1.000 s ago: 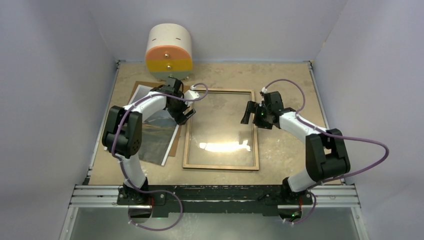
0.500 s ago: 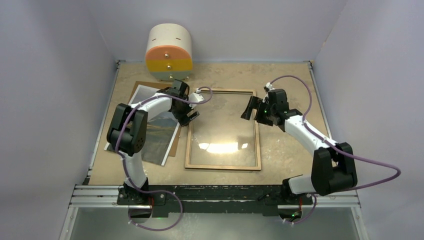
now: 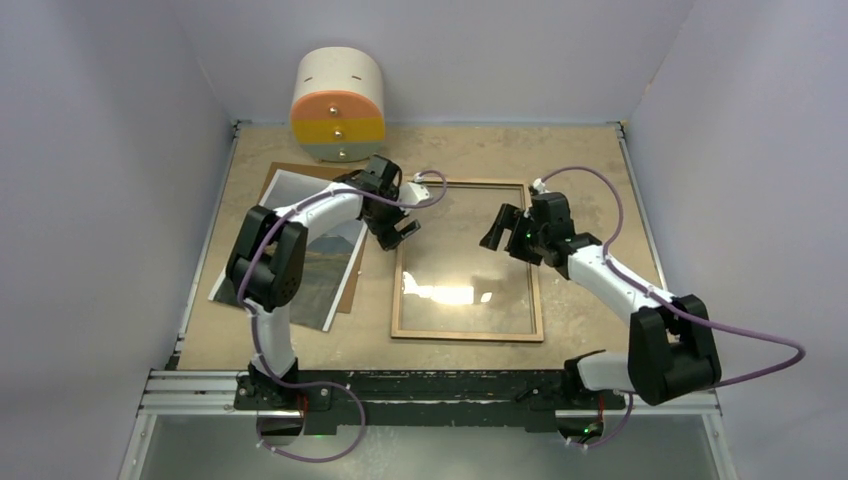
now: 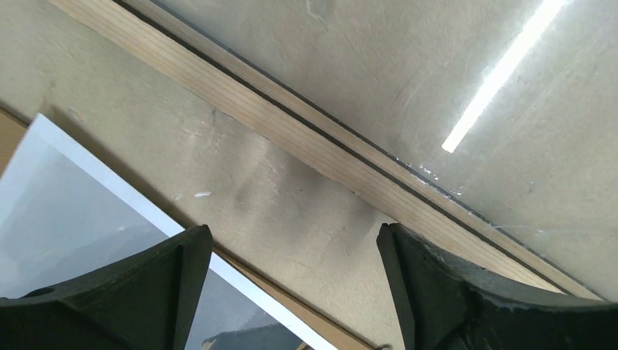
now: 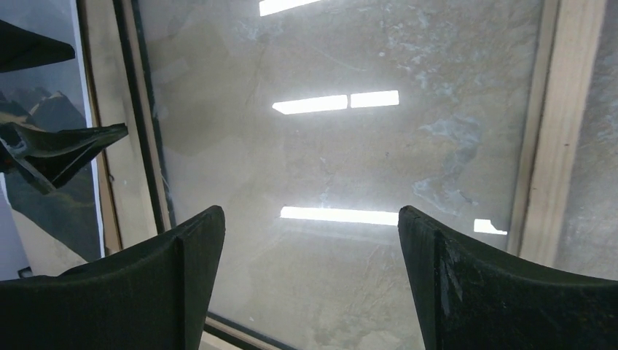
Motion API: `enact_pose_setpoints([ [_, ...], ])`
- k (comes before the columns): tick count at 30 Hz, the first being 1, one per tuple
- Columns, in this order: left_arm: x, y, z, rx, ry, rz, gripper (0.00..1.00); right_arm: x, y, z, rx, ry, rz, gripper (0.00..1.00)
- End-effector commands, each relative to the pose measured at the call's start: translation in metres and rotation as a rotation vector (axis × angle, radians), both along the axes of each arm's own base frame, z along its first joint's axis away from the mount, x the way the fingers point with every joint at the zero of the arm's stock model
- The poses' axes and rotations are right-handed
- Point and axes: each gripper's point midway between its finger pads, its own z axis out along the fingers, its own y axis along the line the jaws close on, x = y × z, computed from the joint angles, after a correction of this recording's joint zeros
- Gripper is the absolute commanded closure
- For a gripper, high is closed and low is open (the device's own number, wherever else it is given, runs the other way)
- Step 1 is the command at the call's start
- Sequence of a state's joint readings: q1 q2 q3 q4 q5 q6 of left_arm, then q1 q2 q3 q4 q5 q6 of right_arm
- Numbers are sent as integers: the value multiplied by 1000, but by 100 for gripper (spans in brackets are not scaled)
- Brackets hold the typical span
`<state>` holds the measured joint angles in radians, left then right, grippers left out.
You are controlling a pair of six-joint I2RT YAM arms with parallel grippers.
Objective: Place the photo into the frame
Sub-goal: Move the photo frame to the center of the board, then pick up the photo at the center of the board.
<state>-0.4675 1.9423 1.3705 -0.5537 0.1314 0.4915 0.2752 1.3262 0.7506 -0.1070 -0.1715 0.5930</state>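
The frame (image 3: 466,334) is seen lying flat near the middle of the table (image 3: 580,160), its light-brown wooden side turned up. Ceiling lights are reflected as bright bars in its glass pane (image 3: 465,265). The photo (image 3: 325,272) is found left of the frame and apart from it, laid picture side up and slightly askew on a brown backing board (image 3: 351,287). Strips of that board are exposed along the photo's far and right edges. Part of the photo is hidden in the overhead view by the left arm.

The left gripper (image 3: 397,235) is held at the far end of the frame's left rail. Its jaws are spread wide and nothing is gripped between them. In the left wrist view, bare tabletop is framed by the two fingers, with the wooden rail running diagonally just beyond them. The photo's white border and the board's edge are seen beside one finger. Whether the fingertips touch the table cannot be told.

The right gripper (image 3: 497,227) is poised over the far half of the glass, inside the frame's right rail. Its jaws are likewise spread wide and nothing is held. In the right wrist view only the pane is seen between the fingers, with the wooden rails on both sides and the dark photo at the left edge.

A rounded drawer unit (image 3: 338,105), white above with an orange and a yellow drawer front, is set against the back wall behind the photo.
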Motion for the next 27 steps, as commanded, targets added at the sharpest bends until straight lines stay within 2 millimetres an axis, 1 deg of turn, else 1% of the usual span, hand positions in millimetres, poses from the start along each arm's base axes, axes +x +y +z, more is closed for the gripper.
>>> enact_pose_setpoints([
  [1,15,6,49,-99,-40,47,7,20,28,28,23,-109,-17,11],
  [2,19,18,58,-112,-46,69,6,23,40,33,27,-119,-4,13],
  [4,29,49,75,-109,-73,120,4,29,67,43,51,-137,30,15],
  [5,34,68,83,-100,-92,152,4,30,82,45,60,-135,51,15],
  [6,38,88,90,-90,-111,183,4,36,100,53,81,-159,70,16],
  [8,42,129,100,-74,-135,251,4,43,135,60,110,-166,112,18],
  [10,43,172,105,-39,-153,327,4,48,170,63,137,-164,156,20],
  [11,43,195,106,-20,-162,370,5,52,186,66,150,-164,175,21],
  [12,42,224,106,9,-174,432,5,54,202,63,155,-153,194,21],
  [13,41,246,104,41,-184,476,6,57,218,63,162,-153,210,21],
  [16,37,302,95,148,-221,604,9,68,253,54,176,-138,234,22],
  [18,34,336,87,228,-245,690,12,75,272,43,199,-113,236,22],
  [19,30,368,77,294,-258,778,15,88,286,29,209,-93,217,24],
  [21,28,385,67,332,-263,825,16,97,293,20,198,-90,202,25],
  [23,27,398,58,372,-274,863,17,105,297,6,176,-80,183,25],
  [27,28,406,47,399,-293,892,17,116,300,-12,160,-73,151,25],
])
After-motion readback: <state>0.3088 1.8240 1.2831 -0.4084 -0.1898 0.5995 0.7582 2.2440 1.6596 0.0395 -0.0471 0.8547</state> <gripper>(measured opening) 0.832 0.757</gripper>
